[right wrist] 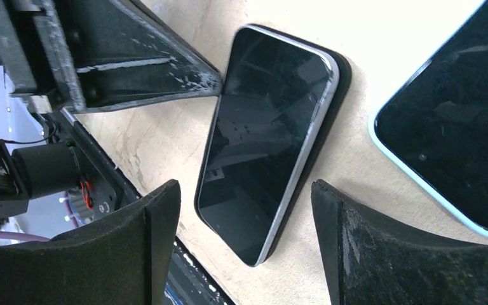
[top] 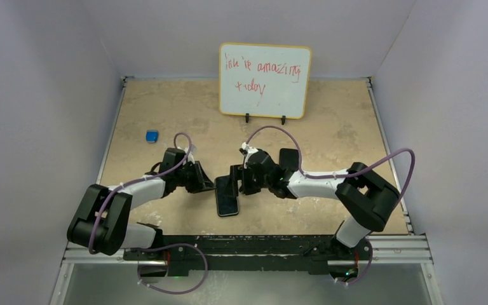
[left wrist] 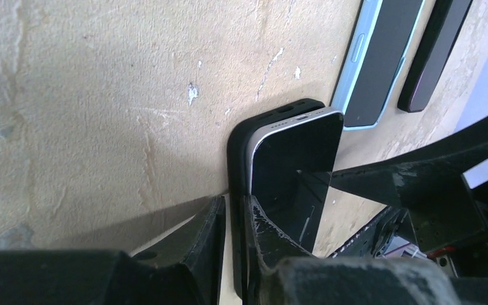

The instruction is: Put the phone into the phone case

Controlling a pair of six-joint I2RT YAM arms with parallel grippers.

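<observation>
The light blue phone case [left wrist: 373, 63] [right wrist: 448, 136] lies flat with a dark glass face inside it. Beside it lies the phone [left wrist: 433, 54], a dark slab with a reddish rim. Neither gripper touches them. Between the grippers lies a silver-rimmed phone in a black case [top: 227, 200] [right wrist: 270, 133]. My left gripper [left wrist: 234, 202] [top: 206, 183] is shut on that black case's side wall [left wrist: 238, 146], one finger outside it and one on the screen side. My right gripper [right wrist: 246, 190] [top: 236, 181] stands open, its fingers either side of that phone's near end without touching it.
A whiteboard [top: 265, 79] stands at the back of the table. A small blue cube [top: 152, 135] sits at the back left. The metal rail [top: 248, 244] with both arm bases runs along the near edge. Walls close in the left, right and back.
</observation>
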